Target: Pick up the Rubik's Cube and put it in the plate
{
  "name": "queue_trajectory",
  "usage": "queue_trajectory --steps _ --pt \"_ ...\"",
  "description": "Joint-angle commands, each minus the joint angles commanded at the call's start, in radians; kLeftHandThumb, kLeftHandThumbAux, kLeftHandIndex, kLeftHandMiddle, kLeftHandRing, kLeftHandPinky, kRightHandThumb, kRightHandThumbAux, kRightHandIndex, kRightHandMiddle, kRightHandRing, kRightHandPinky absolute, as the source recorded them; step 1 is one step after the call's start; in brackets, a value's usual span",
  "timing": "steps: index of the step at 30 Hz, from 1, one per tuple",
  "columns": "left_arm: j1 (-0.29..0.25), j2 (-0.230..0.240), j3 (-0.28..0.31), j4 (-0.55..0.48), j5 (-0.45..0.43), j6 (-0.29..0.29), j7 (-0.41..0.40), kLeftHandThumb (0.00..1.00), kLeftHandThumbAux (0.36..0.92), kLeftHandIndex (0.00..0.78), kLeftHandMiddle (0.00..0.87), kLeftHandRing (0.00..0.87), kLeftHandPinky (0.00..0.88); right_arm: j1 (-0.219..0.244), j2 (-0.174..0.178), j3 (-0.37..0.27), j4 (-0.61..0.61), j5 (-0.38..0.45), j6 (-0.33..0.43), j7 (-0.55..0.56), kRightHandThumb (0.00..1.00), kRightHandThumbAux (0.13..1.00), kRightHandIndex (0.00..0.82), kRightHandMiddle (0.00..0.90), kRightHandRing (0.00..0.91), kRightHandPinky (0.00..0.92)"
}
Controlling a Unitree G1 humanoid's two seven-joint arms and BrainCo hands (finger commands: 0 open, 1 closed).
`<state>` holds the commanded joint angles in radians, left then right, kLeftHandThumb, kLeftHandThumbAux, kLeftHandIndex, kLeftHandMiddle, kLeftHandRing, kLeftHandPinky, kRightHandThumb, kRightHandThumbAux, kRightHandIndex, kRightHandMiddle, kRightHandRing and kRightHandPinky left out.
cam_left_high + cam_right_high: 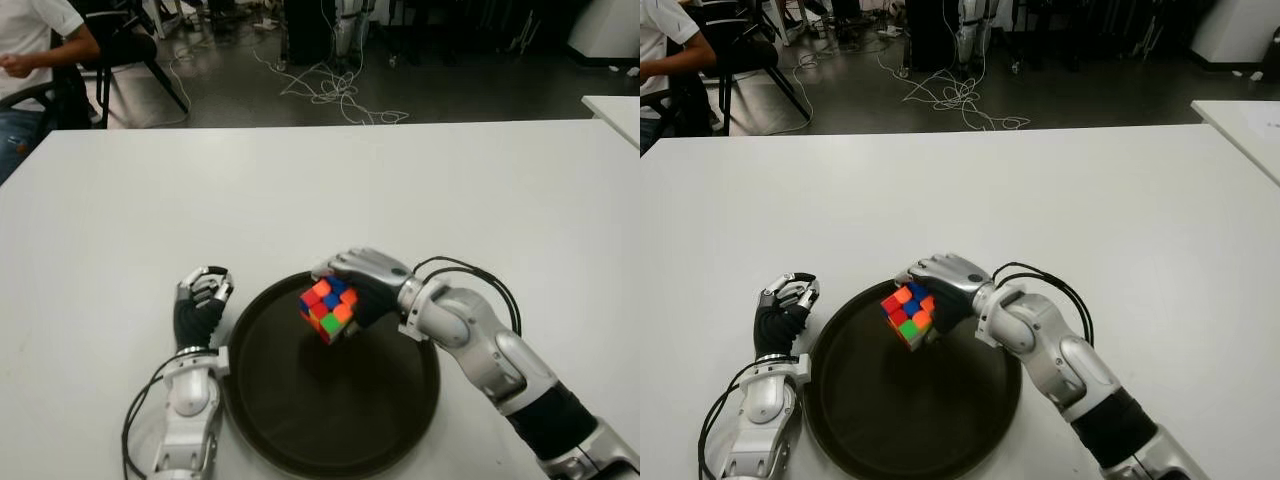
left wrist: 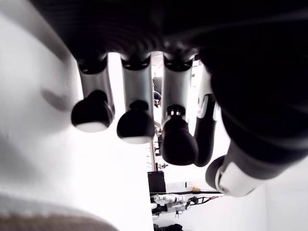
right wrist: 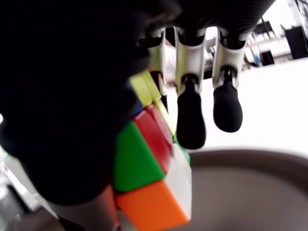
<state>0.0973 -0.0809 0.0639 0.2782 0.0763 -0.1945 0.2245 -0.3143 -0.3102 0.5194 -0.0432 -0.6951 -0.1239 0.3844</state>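
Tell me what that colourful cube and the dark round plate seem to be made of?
The multicoloured Rubik's Cube, held in the right hand above the plate, looks like smooth plastic with bright flat tiles. The dark brown round plate looks matte, probably plastic or coated metal; its dull sheen leaves that open.

I can read no writing, label, brand, number or sign anywhere in these views. The cube (image 1: 328, 309) in my right hand (image 1: 362, 280) shows only plain coloured squares, and the dark plate (image 1: 300, 430) and the white table (image 1: 400, 190) carry no markings that I can make out. My left hand (image 1: 201, 300) bears no lettering either.
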Motion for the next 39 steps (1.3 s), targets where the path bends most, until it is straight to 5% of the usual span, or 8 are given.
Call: queue_trajectory --steps 4,10,25,39 --pt "-0.002 0.004 0.001 0.005 -0.001 -0.001 -0.006 0.71 0.705 0.444 0.822 0.84 0.823 -0.011 -0.003 0.012 0.011 -0.014 -0.006 0.012 0.0 0.915 0.283 0.292 0.295 0.274" --pt "-0.002 0.003 0.002 0.005 -0.003 -0.006 -0.007 0.709 0.705 0.444 0.821 0.839 0.823 -0.025 -0.01 0.023 0.022 -0.023 -0.024 0.022 0.0 0.92 0.247 0.256 0.246 0.224" --pt "-0.002 0.0 0.002 -0.005 0.001 0.022 0.003 0.709 0.705 0.444 0.824 0.84 0.825 -0.026 -0.017 0.043 0.076 -0.044 -0.074 -0.014 0.002 0.976 0.376 0.333 0.316 0.333" --pt "-0.004 -0.007 0.01 -0.012 -0.014 0.033 -0.003 0.711 0.704 0.444 0.825 0.841 0.835 -0.004 -0.02 0.035 0.066 -0.042 -0.073 -0.019 0.0 0.975 0.38 0.347 0.331 0.33"
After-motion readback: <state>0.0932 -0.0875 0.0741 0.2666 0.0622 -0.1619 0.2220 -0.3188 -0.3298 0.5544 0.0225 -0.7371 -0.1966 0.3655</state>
